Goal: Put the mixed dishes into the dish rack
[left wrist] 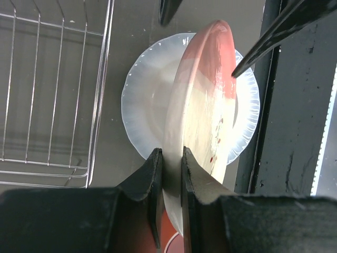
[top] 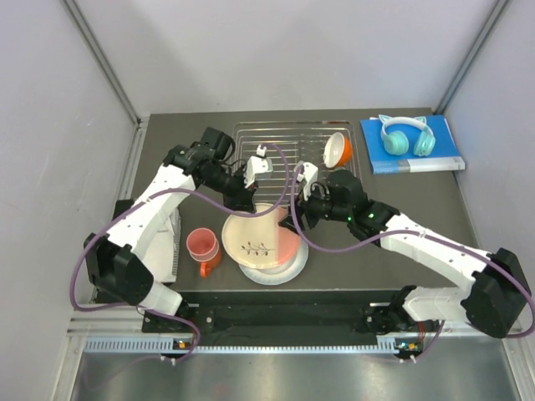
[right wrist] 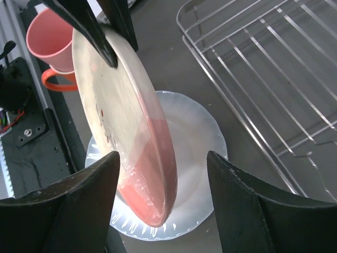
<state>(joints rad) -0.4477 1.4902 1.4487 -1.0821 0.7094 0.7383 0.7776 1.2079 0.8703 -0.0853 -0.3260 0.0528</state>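
Pink and cream, the sprig plate (left wrist: 202,105) stands tilted over the white plate (left wrist: 147,95). The left gripper (left wrist: 169,158) pinches its rim. The right gripper (right wrist: 162,158) is spread wide around it. Best to hold tight and tip it slowly into the dish rack (top: 276,138).

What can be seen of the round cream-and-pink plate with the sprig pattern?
The cream-and-pink plate, glossy and ceramic-looking, with a sprig motif, stands tilted on edge over a white scalloped plate. The left gripper has its jaws shut on the cream rim; the open right gripper straddles the pink edge. Contact below is unclear.
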